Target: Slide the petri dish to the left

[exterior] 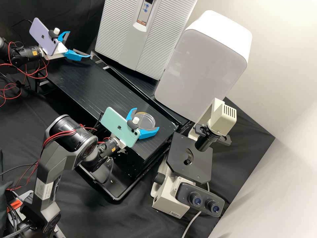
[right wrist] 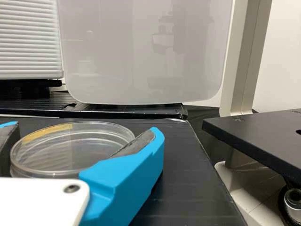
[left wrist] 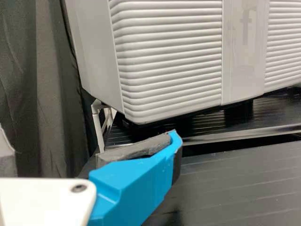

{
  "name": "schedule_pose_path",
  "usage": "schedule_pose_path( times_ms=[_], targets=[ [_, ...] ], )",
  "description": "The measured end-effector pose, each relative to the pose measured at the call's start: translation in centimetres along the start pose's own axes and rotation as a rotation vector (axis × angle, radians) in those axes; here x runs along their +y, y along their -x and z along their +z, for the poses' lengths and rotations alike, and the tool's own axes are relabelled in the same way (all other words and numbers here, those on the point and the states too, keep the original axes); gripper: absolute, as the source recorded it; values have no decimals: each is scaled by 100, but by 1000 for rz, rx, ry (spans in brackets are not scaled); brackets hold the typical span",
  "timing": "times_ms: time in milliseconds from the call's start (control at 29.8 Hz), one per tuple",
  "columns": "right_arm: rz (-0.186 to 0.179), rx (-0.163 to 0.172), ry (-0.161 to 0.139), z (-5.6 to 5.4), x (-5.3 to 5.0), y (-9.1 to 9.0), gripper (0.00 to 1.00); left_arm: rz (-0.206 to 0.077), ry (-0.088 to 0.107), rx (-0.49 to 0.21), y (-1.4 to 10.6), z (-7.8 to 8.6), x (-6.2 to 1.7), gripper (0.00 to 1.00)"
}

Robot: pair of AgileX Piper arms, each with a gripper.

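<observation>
A clear round petri dish (exterior: 147, 120) with a yellowish strip along one edge lies flat near the right end of the black raised platform (exterior: 92, 86). My right gripper (exterior: 146, 119) is open and straddles it, one blue finger on each side. In the right wrist view the dish (right wrist: 70, 148) sits between the fingers (right wrist: 127, 174), the nearer pad close against its rim. My left gripper (exterior: 78, 44) hangs open over the platform's far left end with nothing between its fingers; the left wrist view shows one of its blue fingers (left wrist: 141, 183) above the ribbed platform surface.
A ribbed white appliance (exterior: 138, 33) stands behind the platform, and a large white box (exterior: 204, 62) is just beyond the dish. To the right of the platform's end stands a microscope (exterior: 194, 165) with a black stage (right wrist: 263, 136). Red cables (exterior: 13, 69) hang at the left.
</observation>
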Motion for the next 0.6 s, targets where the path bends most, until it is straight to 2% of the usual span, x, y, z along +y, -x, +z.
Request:
schedule_pose_path(
  times_ms=[134,268,436,537,570,604],
  targets=[
    [-8,7,-3,-40,-13,-2,0,0,0,0,0,0,0,100],
    [-35,25,-6,-133,-48,9,0,0,0,0,0,0,0,100],
    [-77,51,-26,-322,-130,59,0,0,0,0,0,0,0,100],
    [-103,61,-57,-478,-191,83,0,0,0,0,0,0,0,100],
    [-117,71,-63,-553,-225,92,0,0,0,0,0,0,0,100],
    [-125,69,-64,-583,-245,96,0,0,0,0,0,0,0,100]
  ],
)
